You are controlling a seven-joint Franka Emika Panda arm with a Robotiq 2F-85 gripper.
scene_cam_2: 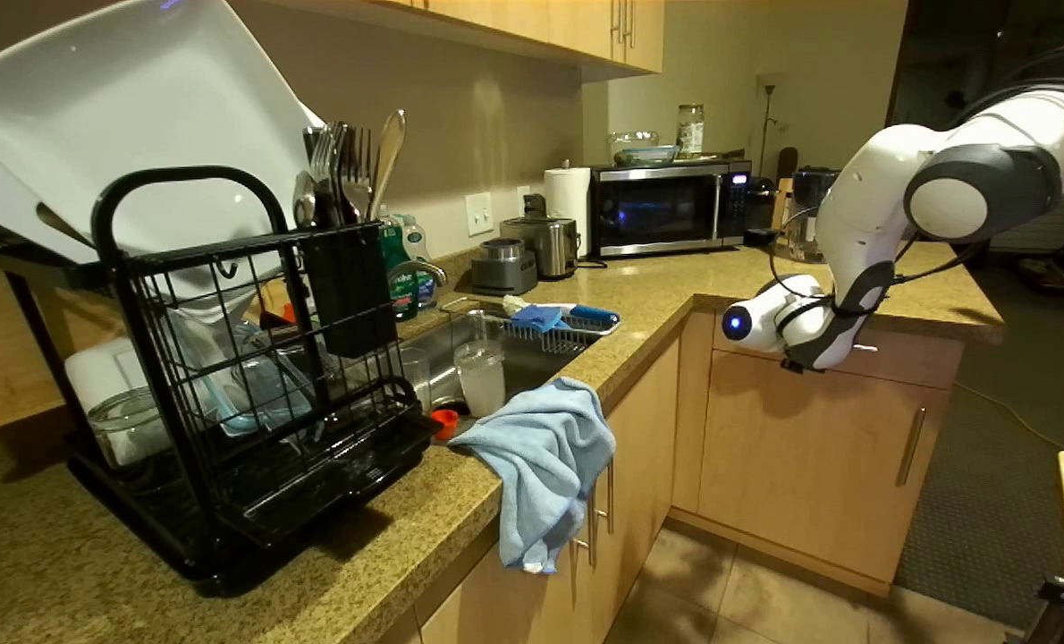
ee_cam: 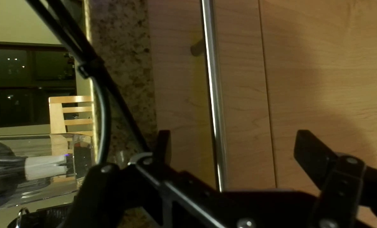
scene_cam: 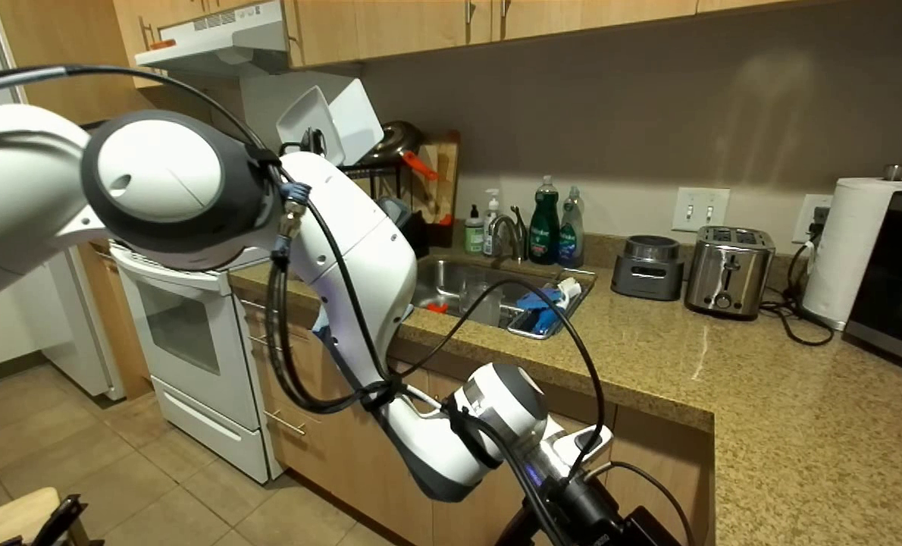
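Gripper (ee_cam: 233, 139) spread wide before a metal handle (ee_cam: 213, 82), nothing held.
In the wrist view the handle runs through the gap between the parted fingers (ee_cam: 312, 155), seemingly nearer the one toward the speckled counter (ee_cam: 122, 63); how deep it sits there I cannot tell. Careful work here would likely mean centring that gap on the handle, keeping the fingers square to it and easing in slowly, so neither tip scrapes the wooden drawer (ee_cam: 182, 95). The handle looks slim, straight and shiny, a bar standing off the pale drawer front on what seems a short post (ee_cam: 197, 48). A cabinet door (ee_cam: 318, 47) lies just below, the counter edge just above.
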